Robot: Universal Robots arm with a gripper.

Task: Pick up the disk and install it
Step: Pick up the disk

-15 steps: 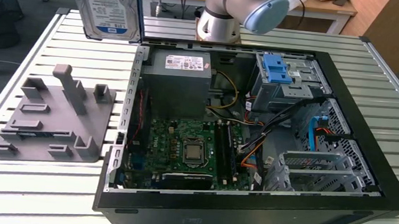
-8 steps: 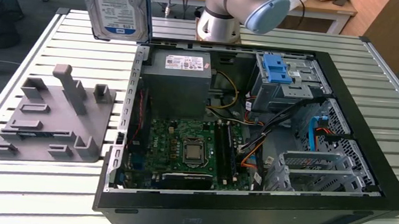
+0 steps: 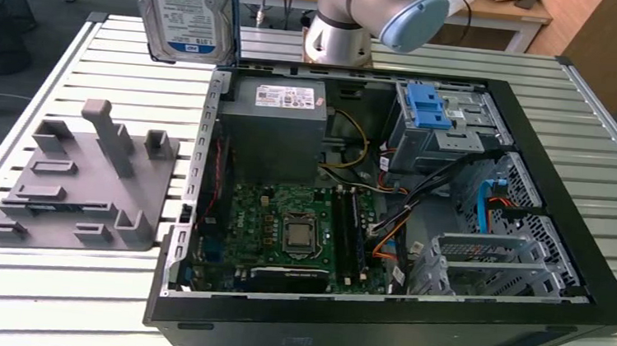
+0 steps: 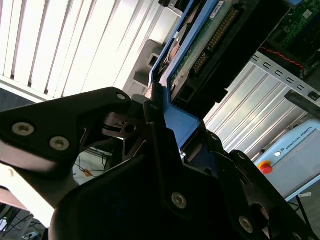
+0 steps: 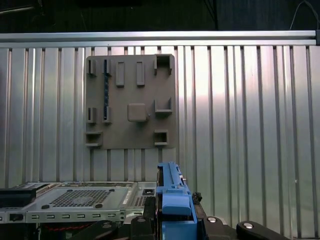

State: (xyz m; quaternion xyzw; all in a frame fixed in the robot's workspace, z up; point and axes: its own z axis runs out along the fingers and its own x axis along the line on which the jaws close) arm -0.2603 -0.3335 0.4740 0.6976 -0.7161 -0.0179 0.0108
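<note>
Blue side rail pinched in the pincer: the disk hangs upright above the worktop, far side, exterior view's left, clear of the open case. Risk: the edge-only grip lets it twist, and skewed rails would jam at the drive cage.

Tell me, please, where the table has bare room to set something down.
Bare table slats between the fixture and the near edge, on the exterior view's left, and a strip on the exterior view's right of the case. Crowded: inside the case.
</note>
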